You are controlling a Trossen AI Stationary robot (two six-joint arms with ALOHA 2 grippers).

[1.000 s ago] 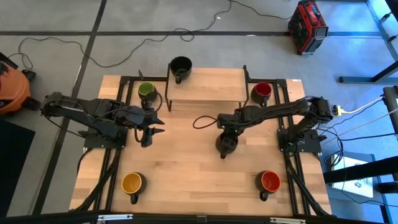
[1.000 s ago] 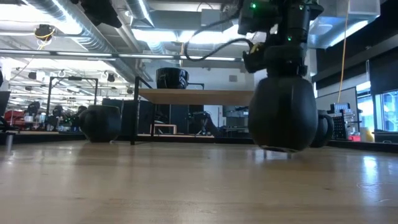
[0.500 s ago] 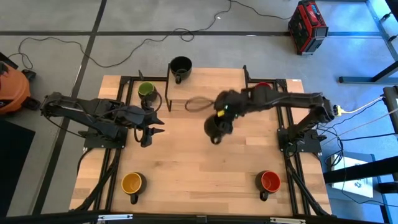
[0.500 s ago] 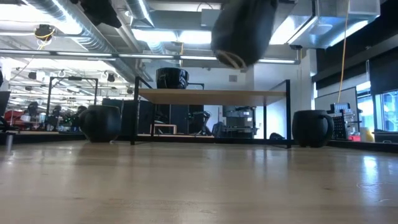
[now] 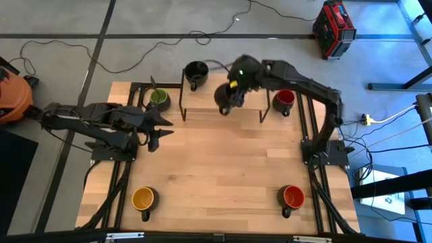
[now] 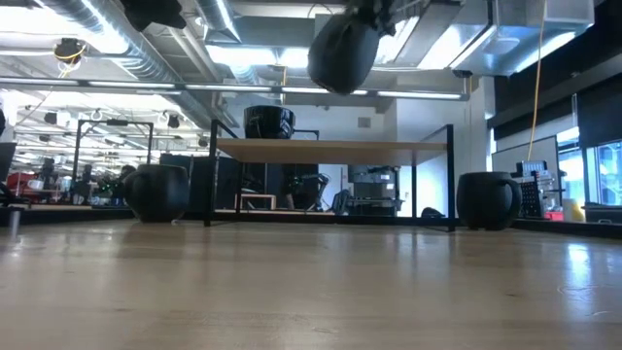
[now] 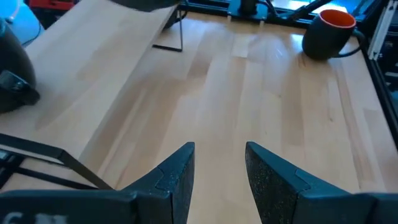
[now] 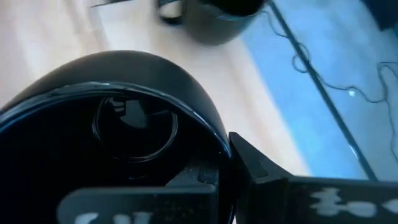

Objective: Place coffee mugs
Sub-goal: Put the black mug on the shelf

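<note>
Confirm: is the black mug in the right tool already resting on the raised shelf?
No, in the low view the black mug hangs in the air clearly above the raised shelf, held by the right tool.

We're in a robotics lab/workshop: concrete floor [image 5: 61, 27] with loose cables [image 5: 135, 50], red toolbox [image 5: 333, 29], orange shop vac [image 5: 12, 94]. Low view shows exposed ducts [image 6: 97, 44], strip lights [image 6: 253, 56] and benches of gear [image 6: 58, 180] behind our wooden table [image 5: 209, 175].
</note>
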